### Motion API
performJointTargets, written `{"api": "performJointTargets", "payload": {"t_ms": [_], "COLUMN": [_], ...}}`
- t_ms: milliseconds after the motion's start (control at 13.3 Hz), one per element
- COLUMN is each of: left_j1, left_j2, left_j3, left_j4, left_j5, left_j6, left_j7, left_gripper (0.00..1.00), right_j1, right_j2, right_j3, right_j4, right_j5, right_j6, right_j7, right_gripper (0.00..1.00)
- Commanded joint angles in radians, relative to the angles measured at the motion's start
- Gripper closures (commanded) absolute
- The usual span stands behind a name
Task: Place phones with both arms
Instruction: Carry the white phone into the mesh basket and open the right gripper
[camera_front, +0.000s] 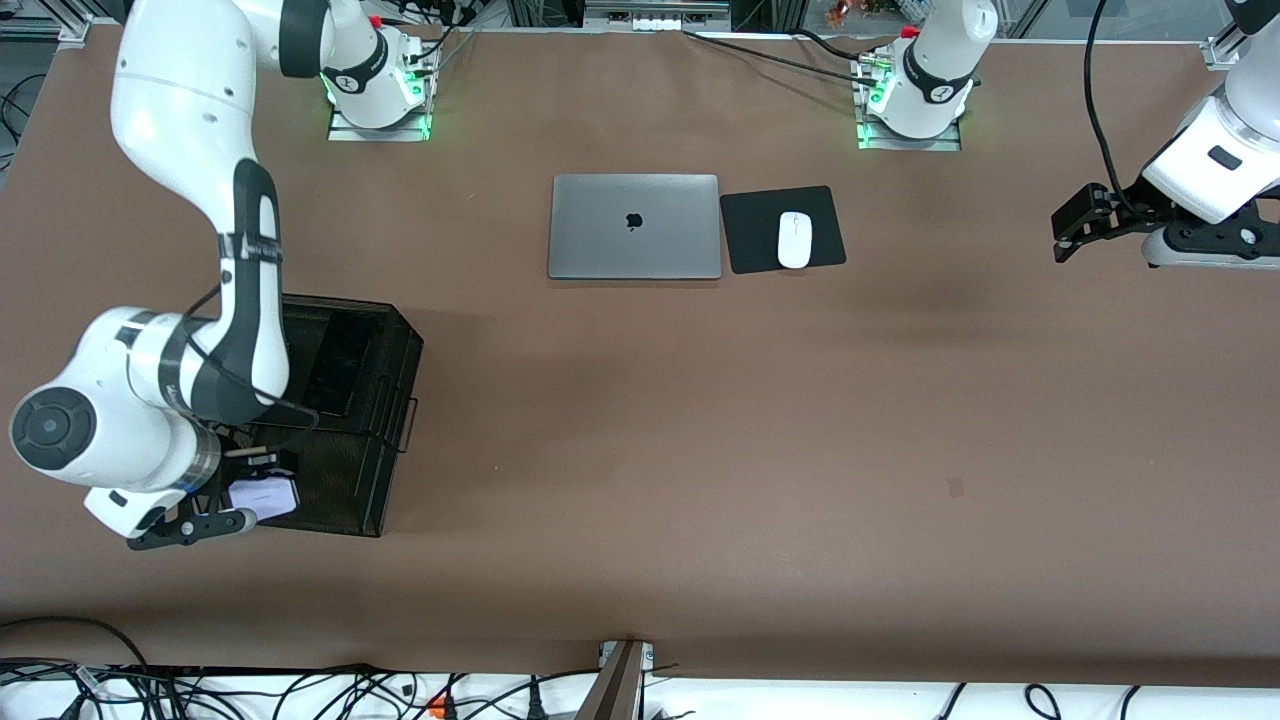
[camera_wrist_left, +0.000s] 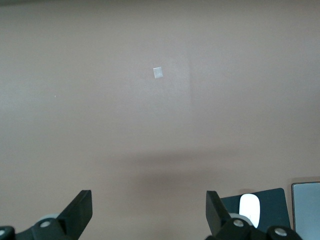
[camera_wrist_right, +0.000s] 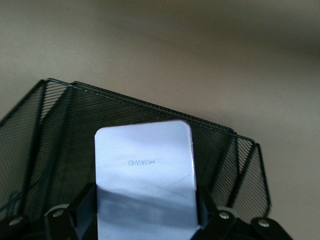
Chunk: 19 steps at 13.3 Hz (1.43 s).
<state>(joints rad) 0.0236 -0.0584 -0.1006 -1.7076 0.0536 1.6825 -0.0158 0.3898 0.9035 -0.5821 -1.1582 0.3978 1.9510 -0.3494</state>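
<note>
Right gripper (camera_wrist_right: 145, 212) clamps the lavender phone (camera_wrist_right: 144, 175) between its fingers, over the mesh tray (camera_wrist_right: 230, 150); left gripper (camera_wrist_left: 149, 212) waits, fingers apart.

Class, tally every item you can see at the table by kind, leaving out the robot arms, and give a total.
Phones: 2 in view, pale phone, black phone
Laptop: 1
Mouse: 1
Mouse pad: 1
Mesh tray: 1
Total: 6

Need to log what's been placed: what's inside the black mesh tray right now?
In the mesh tray, a long black phone lies flat. Over the tray's nearer end, the right claw holds a lavender-white phone. The right arm covers the rest.
</note>
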Motion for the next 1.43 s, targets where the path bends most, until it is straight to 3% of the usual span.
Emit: {"api": "performJointTargets", "payload": {"t_ms": [0, 150, 226, 301, 376, 602, 828, 1354], "left_j1": [0.006, 0.006, 0.006, 0.006, 0.006, 0.006, 0.006, 0.007], "left_j2": [0.008, 0.008, 0.008, 0.008, 0.008, 0.008, 0.008, 0.008], "left_j3": [-0.004, -0.004, -0.004, -0.004, -0.004, -0.002, -0.002, 0.001], "left_j4": [0.025, 0.025, 0.025, 0.025, 0.025, 0.025, 0.025, 0.025], "left_j5": [-0.006, -0.006, -0.006, -0.006, -0.006, -0.006, -0.006, -0.006], "left_j6": [-0.023, -0.023, -0.023, -0.023, -0.023, -0.023, -0.024, -0.024], "left_j7": [0.000, 0.002, 0.002, 0.002, 0.002, 0.002, 0.004, 0.004], "left_gripper": [0.00, 0.00, 0.00, 0.00, 0.00, 0.00, 0.00, 0.00], "right_j1": [-0.003, -0.005, -0.003, 0.000, -0.002, -0.002, 0.017, 0.080], "right_j2": [0.009, 0.017, 0.015, 0.015, 0.014, -0.011, -0.058, -0.306], "right_j3": [0.025, 0.027, 0.027, 0.027, 0.025, 0.015, -0.051, -0.047], "right_j4": [-0.003, -0.035, -0.044, -0.046, -0.044, -0.035, -0.034, -0.058], "right_j5": [0.054, 0.111, 0.130, 0.130, 0.130, 0.115, 0.101, -0.086], "right_j6": [0.023, 0.016, 0.009, 0.006, 0.005, -0.045, -0.134, -0.314], "right_j7": [-0.005, 0.042, 0.081, 0.107, 0.107, 0.107, 0.105, 0.101], "right_gripper": [0.97, 0.93, 0.79, 0.49, 0.04, 0.00, 0.00, 0.00]}}
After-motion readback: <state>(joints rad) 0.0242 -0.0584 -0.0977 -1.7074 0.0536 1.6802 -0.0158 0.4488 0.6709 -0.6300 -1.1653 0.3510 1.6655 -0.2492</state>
